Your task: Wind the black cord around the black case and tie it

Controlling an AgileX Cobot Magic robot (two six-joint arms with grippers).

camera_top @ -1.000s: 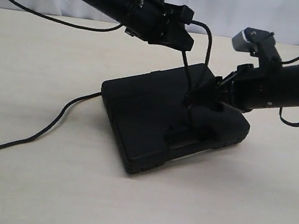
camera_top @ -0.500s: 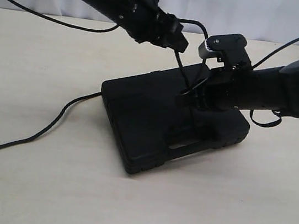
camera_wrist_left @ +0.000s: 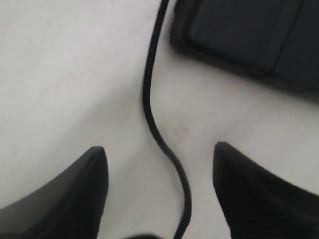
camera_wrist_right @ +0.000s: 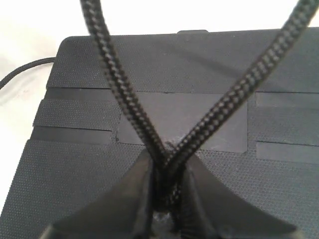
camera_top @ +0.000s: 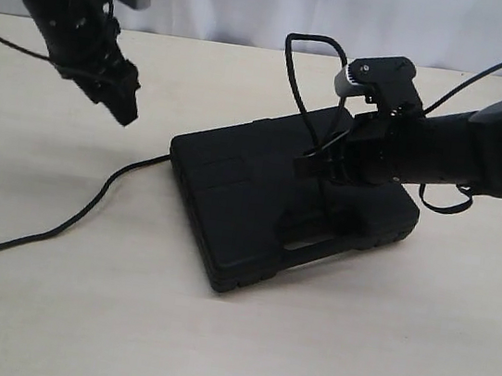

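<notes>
Right pincer (camera_wrist_right: 167, 172) clamped narrow on two crossing strands of the long thin black braided cord (camera_top: 101, 193), just above the top face of the flat rectangular matte black plastic case (camera_top: 231, 195). Cord arches up in a loop above the grip. Left pincer (camera_wrist_left: 158, 149) spread wide, empty, raised over the pale counter (camera_top: 74, 313) left of the case. Cord tail runs from the case's left edge across the counter to a small knotted end.
</notes>
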